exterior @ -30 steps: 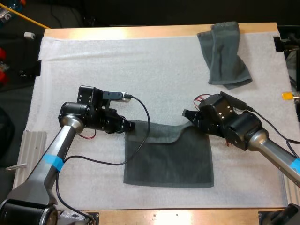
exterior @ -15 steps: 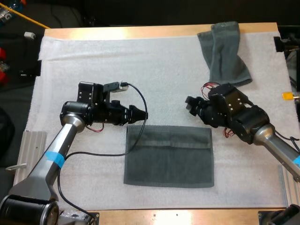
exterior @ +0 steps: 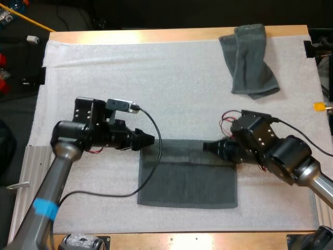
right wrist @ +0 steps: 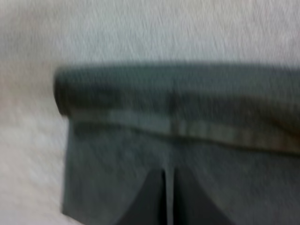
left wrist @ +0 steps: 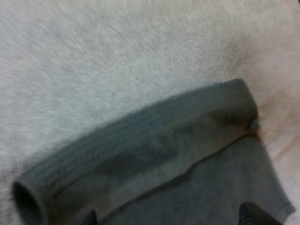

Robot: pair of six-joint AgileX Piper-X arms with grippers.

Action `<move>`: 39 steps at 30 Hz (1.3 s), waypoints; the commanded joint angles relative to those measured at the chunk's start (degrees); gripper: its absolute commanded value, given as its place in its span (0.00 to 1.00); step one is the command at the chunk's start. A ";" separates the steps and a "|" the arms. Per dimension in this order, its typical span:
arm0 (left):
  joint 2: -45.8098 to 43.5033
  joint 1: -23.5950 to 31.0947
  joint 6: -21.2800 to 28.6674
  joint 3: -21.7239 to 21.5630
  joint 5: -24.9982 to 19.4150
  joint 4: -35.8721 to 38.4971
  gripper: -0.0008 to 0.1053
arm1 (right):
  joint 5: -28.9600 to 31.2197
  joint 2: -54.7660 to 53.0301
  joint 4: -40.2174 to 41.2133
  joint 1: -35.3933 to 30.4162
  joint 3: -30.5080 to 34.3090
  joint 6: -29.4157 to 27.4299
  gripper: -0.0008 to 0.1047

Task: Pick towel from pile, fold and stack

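High view: the folded towel (exterior: 187, 179) lies flat on the white mat (exterior: 156, 73) at its near middle, with a rolled fold along its far edge. The left gripper (exterior: 150, 138) sits at the far left corner of that edge. The right gripper (exterior: 206, 147) reaches in over the same edge from the right. The crumpled towel (exterior: 250, 62) lies well apart at the far right of the mat.

Left wrist view: the left gripper (left wrist: 171, 219) has its fingers (left wrist: 255, 216) spread wide and holds nothing. The folded towel (left wrist: 154, 154) lies between and beyond them.

Right wrist view: the right gripper (right wrist: 165, 187) has its fingers pressed together, pointing at the rolled edge of the folded towel (right wrist: 187, 108).
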 commanded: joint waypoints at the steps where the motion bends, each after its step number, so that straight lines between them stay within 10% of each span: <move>1: -2.13 0.12 0.87 -0.28 -2.14 1.82 0.56 | 0.62 -0.71 2.24 0.66 -0.27 -1.31 0.01; 14: -22.99 0.12 1.99 -0.28 -9.60 15.81 0.56 | 0.75 -1.21 12.32 7.99 -0.38 -2.28 0.01; 39: -32.50 0.12 1.13 -0.28 -13.89 28.52 0.56 | -7.01 23.11 -8.24 8.23 -0.38 -1.42 0.01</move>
